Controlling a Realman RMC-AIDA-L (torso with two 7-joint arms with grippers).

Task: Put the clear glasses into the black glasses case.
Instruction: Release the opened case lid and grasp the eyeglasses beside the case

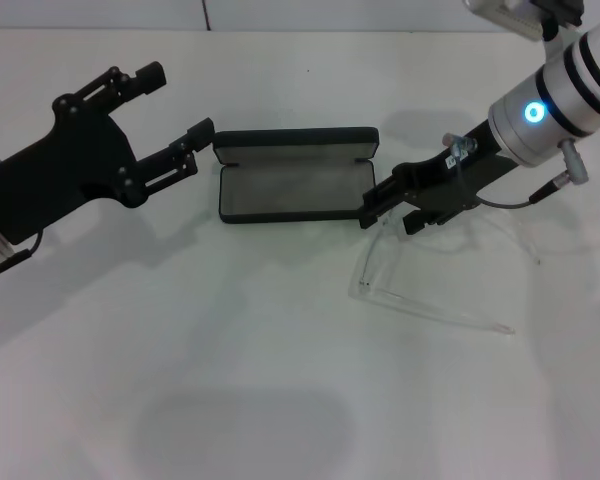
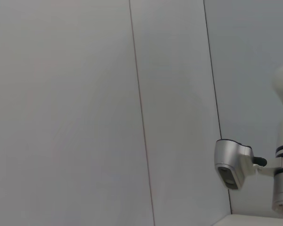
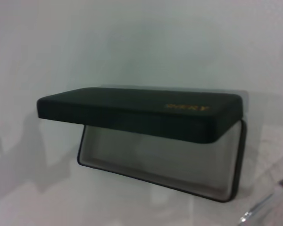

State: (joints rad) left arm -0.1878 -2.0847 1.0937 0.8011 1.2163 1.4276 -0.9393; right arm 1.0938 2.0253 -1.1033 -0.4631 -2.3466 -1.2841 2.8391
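The black glasses case lies open on the white tabletop, lid raised. The right gripper, fingers open near the clear glasses, is just beside the case's right end, the glasses touching the tabletop. The left gripper hovers at the case's left end, fingers spread and empty.

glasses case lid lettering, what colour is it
Orange, on the black glasses case lid; clearest in the right wrist view.

The case has a matt black shell, faintly grained, and a dull grey lining that looks like soft cloth. The glasses are clear, colourless plastic, smooth and glossy, with thin see-through arms. The table is smooth white with a slight sheen. Both grippers, left and right, are matt black plastic; the right arm is satin silver metal.
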